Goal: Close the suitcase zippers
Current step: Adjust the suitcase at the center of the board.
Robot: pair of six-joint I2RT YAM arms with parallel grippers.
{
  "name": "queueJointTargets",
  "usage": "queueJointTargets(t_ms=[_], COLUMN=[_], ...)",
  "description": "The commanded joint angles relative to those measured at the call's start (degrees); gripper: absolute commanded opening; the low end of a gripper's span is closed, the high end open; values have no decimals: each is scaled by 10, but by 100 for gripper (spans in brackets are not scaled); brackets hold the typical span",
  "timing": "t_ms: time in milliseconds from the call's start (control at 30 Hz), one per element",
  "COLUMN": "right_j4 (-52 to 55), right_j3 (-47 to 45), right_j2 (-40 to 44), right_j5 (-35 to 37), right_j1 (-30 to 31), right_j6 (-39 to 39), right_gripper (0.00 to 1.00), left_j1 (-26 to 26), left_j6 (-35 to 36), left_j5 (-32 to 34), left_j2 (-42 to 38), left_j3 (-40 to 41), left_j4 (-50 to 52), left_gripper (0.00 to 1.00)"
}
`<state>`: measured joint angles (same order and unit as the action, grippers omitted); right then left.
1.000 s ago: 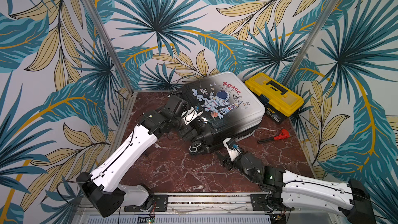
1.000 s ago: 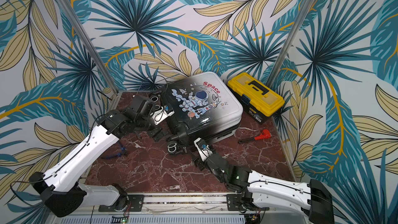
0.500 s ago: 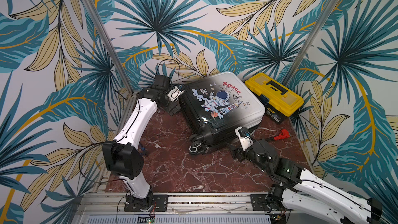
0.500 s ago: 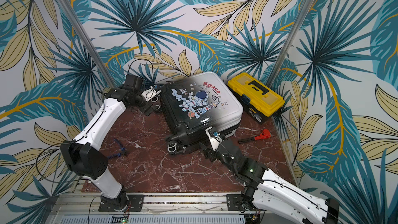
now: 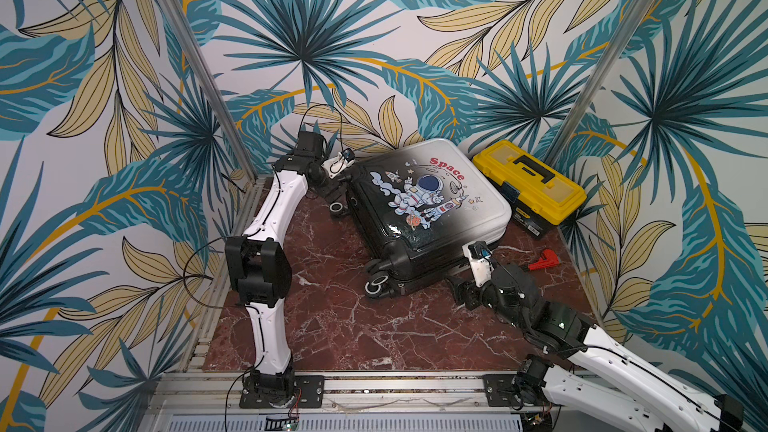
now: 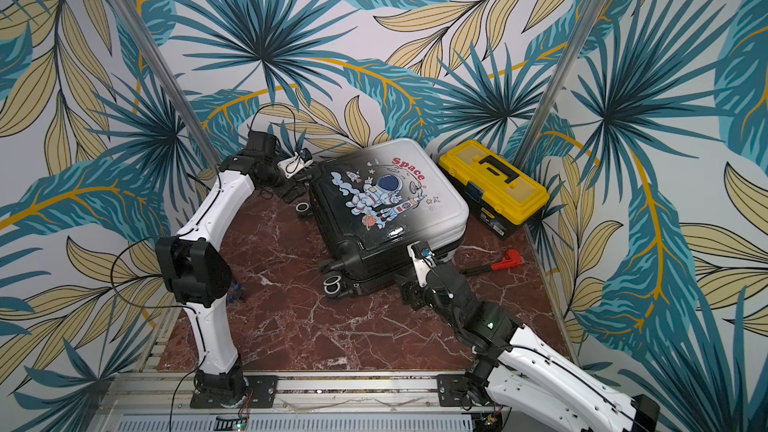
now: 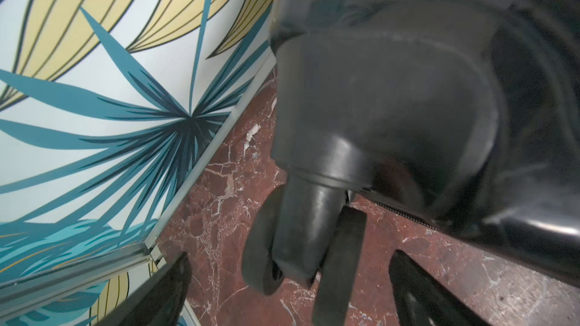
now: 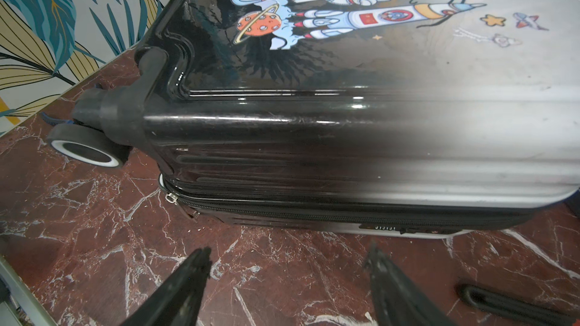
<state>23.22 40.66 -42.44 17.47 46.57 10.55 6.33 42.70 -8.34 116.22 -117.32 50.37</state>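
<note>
The suitcase (image 5: 428, 201) (image 6: 386, 205) lies flat on the marble table, astronaut print up, its black wheeled end nearest the front left. Along its near side runs the black zipper track (image 8: 345, 214), teeth meshed there, with a small silver pull (image 8: 171, 197) at the corner by a wheel (image 8: 84, 152). My right gripper (image 5: 461, 288) (image 8: 288, 250) hovers open just in front of that side, touching nothing. At the case's far left corner my left gripper (image 5: 330, 191) (image 7: 290, 258) is wide open, with a wheel (image 7: 301, 239) between its fingers and untouched.
A yellow-and-black toolbox (image 5: 530, 184) stands against the back right wall, touching the suitcase. A red-handled tool (image 5: 544, 259) lies on the table to the right. A small blue thing (image 6: 237, 290) lies near the left arm's elbow. Patterned walls close in three sides.
My left arm has lifted its elbow and pulled its gripper back from the suitcase's left side to the far left corner. My right gripper has shifted right along the near side and opened wider.
</note>
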Motion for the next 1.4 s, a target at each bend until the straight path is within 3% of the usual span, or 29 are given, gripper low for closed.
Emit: queueJointTargets(t_ms=[0, 167, 367, 667, 900, 1033, 1367], right_j4=[10, 24, 9, -45, -126, -166, -227], right_j3=[2, 11, 8, 13, 14, 12, 49], right_j2=[-2, -8, -10, -24, -59, -96, -203], right_j5=[-1, 5, 5, 11, 5, -42, -158], right_j1=[-2, -32, -42, -66, -104, -143, -202], right_j6=[29, 79, 100, 122, 163, 205, 196], right_gripper=[80, 79, 79, 80, 76, 76, 77], left_j1=[-8, -9, -17, -25, -25, -21, 22], left_j6=[14, 34, 29, 17, -57, -101, -194], left_j5=[-55, -78, -82, -126, -126, -135, -86], left_j2=[8, 16, 28, 12, -63, -128, -292], left_j3=[-10, 10, 11, 28, 124, 197, 389], left_j4=[-6, -6, -5, -5, -5, -6, -5], left_gripper=[99, 92, 66, 41, 40, 40, 43])
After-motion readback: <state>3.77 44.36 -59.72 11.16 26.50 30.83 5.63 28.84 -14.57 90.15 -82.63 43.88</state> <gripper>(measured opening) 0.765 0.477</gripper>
